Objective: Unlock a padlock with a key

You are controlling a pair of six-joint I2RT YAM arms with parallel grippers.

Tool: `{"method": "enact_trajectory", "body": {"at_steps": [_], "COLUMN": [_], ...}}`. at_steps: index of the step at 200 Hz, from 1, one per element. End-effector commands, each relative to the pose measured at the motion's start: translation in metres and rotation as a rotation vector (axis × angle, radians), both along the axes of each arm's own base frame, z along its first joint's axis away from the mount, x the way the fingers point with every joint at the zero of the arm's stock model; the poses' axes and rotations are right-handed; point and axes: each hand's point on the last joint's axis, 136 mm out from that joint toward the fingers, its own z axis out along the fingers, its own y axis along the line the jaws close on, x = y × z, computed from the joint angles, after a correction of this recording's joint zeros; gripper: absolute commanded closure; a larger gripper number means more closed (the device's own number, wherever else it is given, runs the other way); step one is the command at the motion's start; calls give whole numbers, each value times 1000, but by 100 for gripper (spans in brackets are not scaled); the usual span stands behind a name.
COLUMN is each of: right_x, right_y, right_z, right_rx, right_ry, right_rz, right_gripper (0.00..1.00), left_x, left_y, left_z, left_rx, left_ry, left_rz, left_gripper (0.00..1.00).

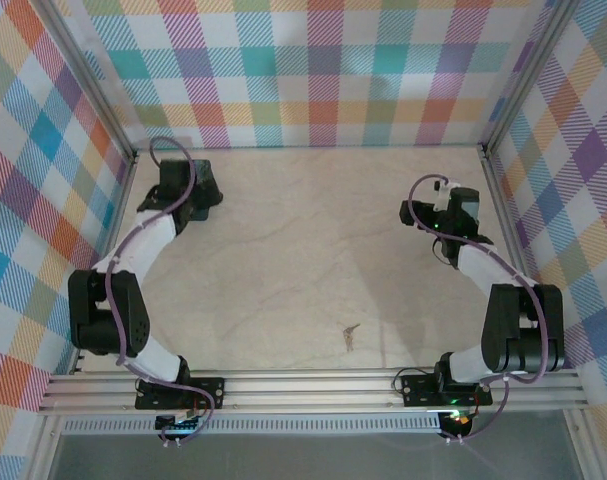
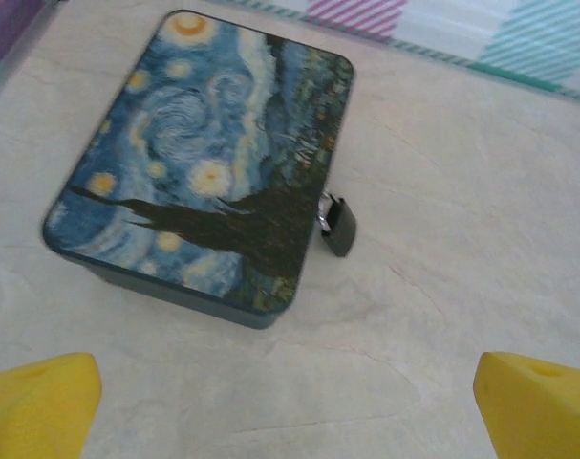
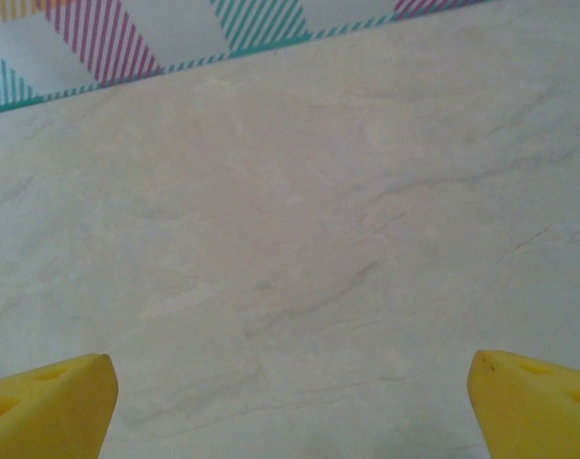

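The padlock (image 2: 337,226) is a tiny dark lock with a silvery shackle. It hangs at the right side of a starry-night tin (image 2: 204,153) in the left wrist view. My left gripper (image 2: 290,411) hovers in front of the tin, open, with nothing between its yellow fingertips (image 2: 41,402). From above, the left gripper (image 1: 188,192) sits at the far left corner over the tin. The key (image 1: 351,336) can't be made out; the grey-brown patch near the front edge is a mark in the table top. My right gripper (image 1: 430,214) is at the far right, well away from the tin. In its wrist view the right gripper (image 3: 290,411) is open over bare table.
Plaid walls (image 1: 313,70) enclose the marble-look table (image 1: 313,260) on three sides. An aluminium rail (image 1: 313,385) runs along the front edge by the arm bases. Purple cables (image 1: 173,150) loop over both arms.
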Motion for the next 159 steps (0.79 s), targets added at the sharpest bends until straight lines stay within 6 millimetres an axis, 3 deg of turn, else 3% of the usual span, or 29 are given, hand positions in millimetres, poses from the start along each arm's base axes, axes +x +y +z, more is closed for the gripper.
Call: {"method": "enact_trajectory", "body": {"at_steps": [1, 35, 73, 109, 159], "right_x": [-4, -8, -17, -27, -37], "right_y": [24, 57, 92, 115, 135], "right_z": [12, 25, 25, 22, 9], "right_rx": [72, 128, 94, 97, 61], "right_ry": [41, 46, 72, 99, 148], "right_rz": [61, 138, 233, 295, 354], "right_gripper": [5, 6, 5, 5, 5], "left_x": [-14, 18, 53, 71, 86], "left_y": [33, 57, 72, 93, 93], "left_z": [-18, -31, -53, -69, -101], "left_rx": [-4, -126, -203, -216, -219], "left_ry": [190, 229, 287, 286, 368], "left_rz": [147, 191, 173, 195, 135], "left_gripper": [0, 0, 0, 1, 4]}}
